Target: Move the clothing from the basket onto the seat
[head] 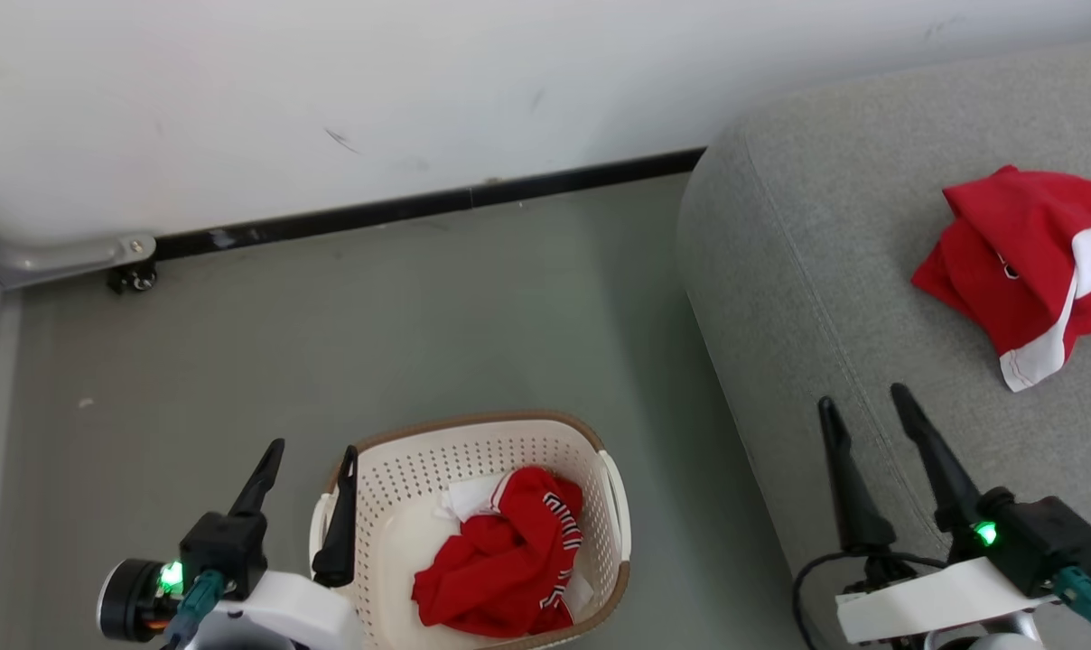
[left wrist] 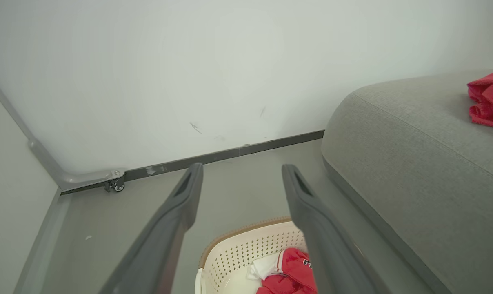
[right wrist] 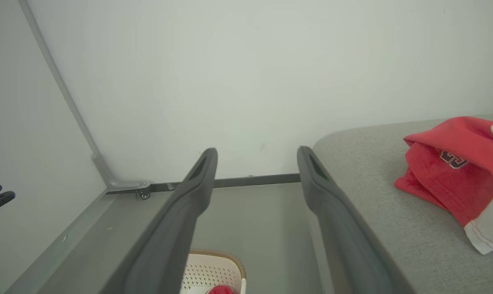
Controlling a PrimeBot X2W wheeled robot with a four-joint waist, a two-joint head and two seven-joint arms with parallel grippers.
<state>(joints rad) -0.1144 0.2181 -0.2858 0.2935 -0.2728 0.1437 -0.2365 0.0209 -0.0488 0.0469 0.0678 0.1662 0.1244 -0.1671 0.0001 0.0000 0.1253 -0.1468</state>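
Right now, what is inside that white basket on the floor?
A crumpled red garment with black-and-white striped trim lies in the basket, with some white fabric at its edge. Anything beneath the garment is covered and cannot be seen.

The seat (head: 825, 271) is matt grey woven cloth, the basket (head: 473, 451) smooth perforated cream plastic, the clothing (head: 500, 560) soft red fabric, floor (head: 329, 343) looks smooth and matt.

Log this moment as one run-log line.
left gripper: open, empty | right gripper: open, empty | first garment: in basket | second garment: on seat
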